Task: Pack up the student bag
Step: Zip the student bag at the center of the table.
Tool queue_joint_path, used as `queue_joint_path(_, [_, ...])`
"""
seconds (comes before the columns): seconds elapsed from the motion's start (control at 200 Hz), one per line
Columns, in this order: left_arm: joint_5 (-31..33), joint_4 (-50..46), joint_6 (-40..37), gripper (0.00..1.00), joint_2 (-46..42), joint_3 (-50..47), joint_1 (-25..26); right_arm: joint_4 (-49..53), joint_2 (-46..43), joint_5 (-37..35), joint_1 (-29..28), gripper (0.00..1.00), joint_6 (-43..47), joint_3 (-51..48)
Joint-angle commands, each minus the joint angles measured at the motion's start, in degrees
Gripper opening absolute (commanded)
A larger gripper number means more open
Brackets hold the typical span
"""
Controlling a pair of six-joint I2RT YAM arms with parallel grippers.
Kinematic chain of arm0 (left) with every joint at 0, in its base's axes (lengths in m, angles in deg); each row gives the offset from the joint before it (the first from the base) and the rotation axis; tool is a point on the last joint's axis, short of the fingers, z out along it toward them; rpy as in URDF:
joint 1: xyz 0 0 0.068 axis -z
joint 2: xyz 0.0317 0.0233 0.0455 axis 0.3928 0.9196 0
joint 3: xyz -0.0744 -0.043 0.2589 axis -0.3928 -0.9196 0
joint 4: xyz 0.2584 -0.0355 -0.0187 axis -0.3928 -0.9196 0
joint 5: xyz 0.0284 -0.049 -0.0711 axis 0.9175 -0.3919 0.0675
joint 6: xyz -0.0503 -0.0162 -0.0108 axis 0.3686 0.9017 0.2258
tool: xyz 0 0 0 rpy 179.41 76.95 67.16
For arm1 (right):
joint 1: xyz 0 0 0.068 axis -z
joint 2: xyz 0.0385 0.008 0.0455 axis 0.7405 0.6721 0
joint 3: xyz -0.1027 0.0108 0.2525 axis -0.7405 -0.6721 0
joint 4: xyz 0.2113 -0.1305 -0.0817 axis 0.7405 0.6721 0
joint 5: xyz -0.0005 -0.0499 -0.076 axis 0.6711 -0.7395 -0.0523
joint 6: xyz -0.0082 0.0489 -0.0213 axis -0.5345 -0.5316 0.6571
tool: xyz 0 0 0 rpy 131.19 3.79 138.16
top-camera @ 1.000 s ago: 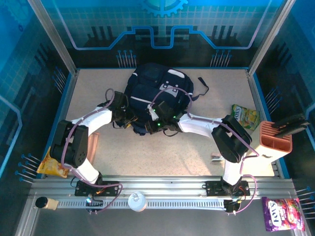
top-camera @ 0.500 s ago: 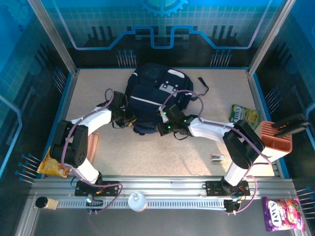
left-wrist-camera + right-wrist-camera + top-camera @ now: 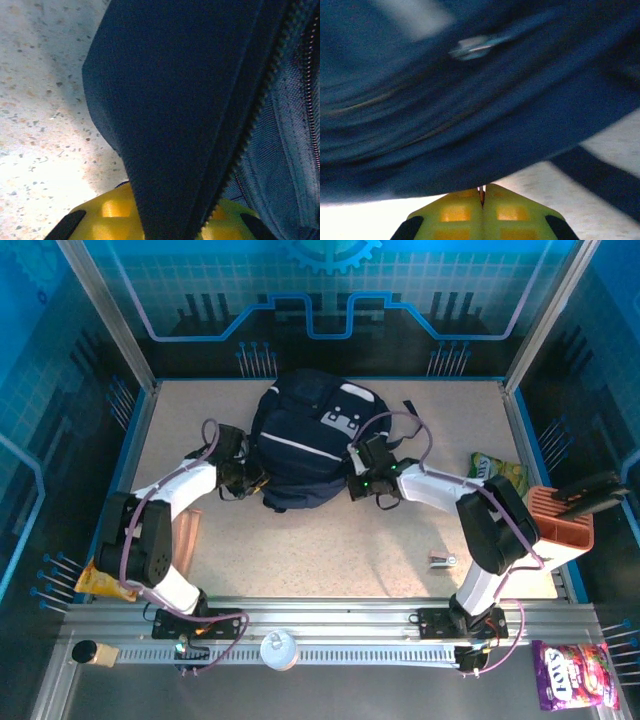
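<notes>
The student bag [image 3: 305, 435], dark navy with white stripes and a grey-white patch, lies at the back middle of the table. My left gripper [image 3: 250, 476] is at the bag's left edge. In the left wrist view its yellow fingers [image 3: 105, 217] are shut on a navy flap of the bag [image 3: 175, 100] beside a zipper [image 3: 255, 125]. My right gripper [image 3: 358, 468] is at the bag's right side. Its fingers are shut tip to tip in the right wrist view [image 3: 481, 192], right against the bag's lower edge [image 3: 470, 150]; I cannot tell whether they pinch any fabric.
A green snack packet [image 3: 498, 478] and a terracotta holder [image 3: 560, 525] are at the right. A small metal piece [image 3: 443, 560] lies near the right arm. A yellow packet [image 3: 100, 578] is at the left edge, a purple packet [image 3: 572, 672] and a white lid [image 3: 280, 648] near the front rail.
My right gripper slid from the bag's near middle edge to its right side, staying shut. My left gripper closed on the bag's flap and stayed about in place. The bag bulged slightly leftward.
</notes>
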Motion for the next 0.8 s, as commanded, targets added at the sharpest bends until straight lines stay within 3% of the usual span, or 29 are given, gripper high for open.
queue_joint_path(0.0, [1.1, -0.6, -1.9, 0.11, -2.4, -0.6, -2.0, 3.7, 2.9, -5.0, 3.6, 0.06, -0.8, 3.8])
queue_joint_path(0.27, [-1.8, -1.6, -3.4, 0.11, -2.5, -1.3, -1.9, 4.7, 6.7, -6.7, 8.1, 0.16, -5.4, 9.1])
queue_joint_path(0.485, [-4.3, -2.2, -3.5, 0.13, -3.6, -2.2, 0.6, 3.5, 2.1, -3.2, 10.0, 0.32, -8.6, 6.2])
queue_joint_path(0.62, [-1.3, -5.1, -4.9, 0.23, -4.4, 0.6, 5.4, 0.9, -4.5, -1.0, 10.0, 0.46, -9.6, 1.7])
queue_joint_path(0.795, [6.8, -11.5, -9.9, 0.48, -7.1, 3.7, 7.8, -0.9, -11.6, 0.3, 11.0, 0.66, -12.9, -2.6])
